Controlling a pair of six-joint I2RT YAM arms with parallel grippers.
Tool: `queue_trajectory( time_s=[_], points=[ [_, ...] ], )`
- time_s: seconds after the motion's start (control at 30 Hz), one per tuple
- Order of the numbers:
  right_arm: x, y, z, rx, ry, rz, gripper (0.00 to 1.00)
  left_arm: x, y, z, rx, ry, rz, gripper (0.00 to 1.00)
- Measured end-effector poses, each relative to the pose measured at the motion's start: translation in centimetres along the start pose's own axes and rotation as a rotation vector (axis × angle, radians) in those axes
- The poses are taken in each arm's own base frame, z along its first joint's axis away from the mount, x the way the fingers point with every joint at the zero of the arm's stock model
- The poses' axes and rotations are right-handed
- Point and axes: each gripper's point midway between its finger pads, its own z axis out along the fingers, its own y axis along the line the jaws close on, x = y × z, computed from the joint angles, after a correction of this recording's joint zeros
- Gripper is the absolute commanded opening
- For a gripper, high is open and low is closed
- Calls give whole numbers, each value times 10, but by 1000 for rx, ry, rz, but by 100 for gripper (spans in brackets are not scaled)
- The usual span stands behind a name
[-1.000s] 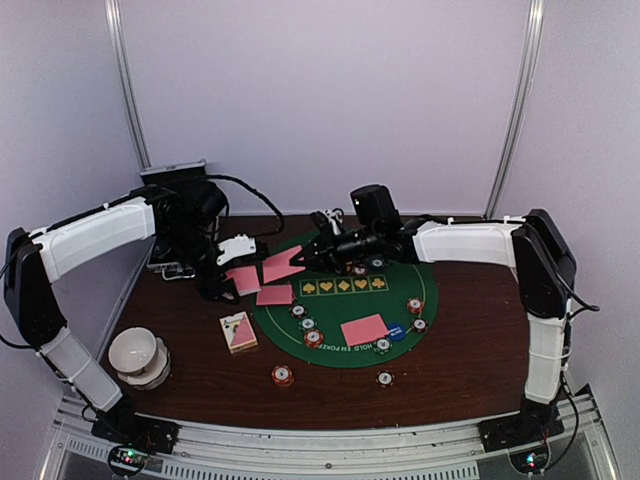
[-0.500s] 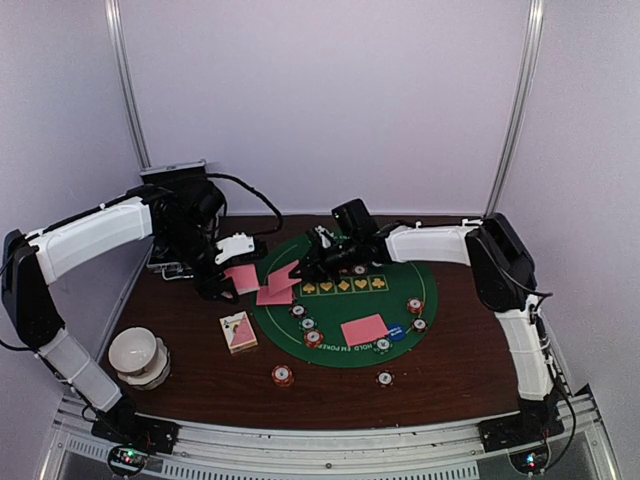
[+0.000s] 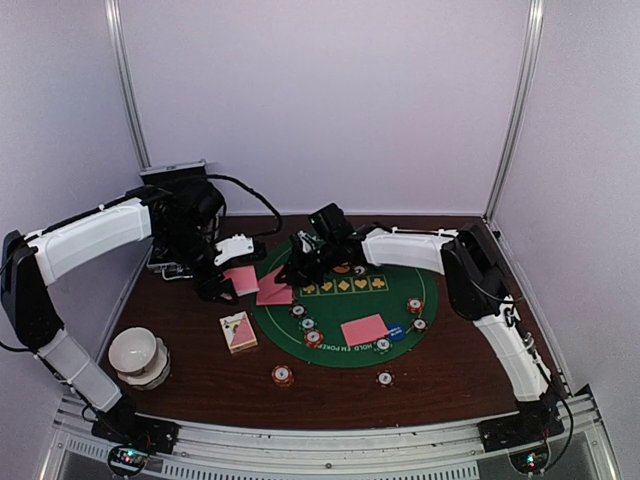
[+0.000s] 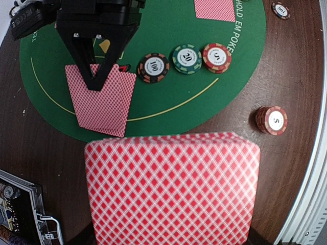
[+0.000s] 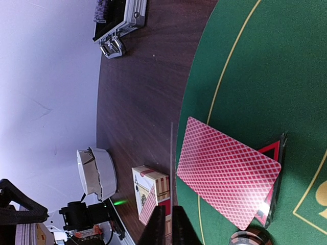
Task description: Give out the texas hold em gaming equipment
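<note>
Dark wooden table (image 3: 460,370), pale walls behind; a round green poker mat (image 3: 392,300) lies at centre. Left gripper (image 3: 232,283) is clamped on a deck of pink-backed cards (image 4: 172,189), held at the mat's left edge; the deck hides its fingers in the left wrist view. Right gripper (image 4: 97,82) is just opening to release a single pink-backed card (image 4: 99,109), held flat and low over the left part of the mat. From the right wrist this card shows only as a thin pale edge running out from the fingertips. A second card (image 4: 129,84) lies on the felt beneath it, partly covered; contact between the two cannot be told. Near them, three chips sit in a row on the mat: black 100 chip (image 4: 153,67), green 20 chip (image 4: 186,58), red chip (image 4: 216,57). Red 5-chip stack (image 4: 271,120) sits on wood off the mat's near edge. Face-down cards (image 3: 364,329) lie near-right on the mat, blue disc (image 3: 397,331) just beside. Card box (image 3: 238,331) and white bowl (image 3: 135,352) sit on wood, near left.
</note>
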Motion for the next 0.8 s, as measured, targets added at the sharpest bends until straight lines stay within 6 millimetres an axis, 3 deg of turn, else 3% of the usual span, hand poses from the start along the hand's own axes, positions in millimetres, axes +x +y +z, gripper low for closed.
queue_trajectory(
  time_s=[0.13, 0.57, 0.67, 0.8],
  points=[
    [-4, -3, -1, 34, -14, -20, 24, 0, 0, -1, -1, -3, 0, 0],
    [1, -38, -13, 209, -16, -48, 30, 0, 0, -1, -2, -3, -1, 0],
    [0, -32, -23, 221, -32, -62, 36, 0, 0, -1, -1, -4, -1, 0],
    [-3, -10, -44, 205, -65, -91, 55, -1, -1, -1, 6, -9, -2, 0]
  ],
)
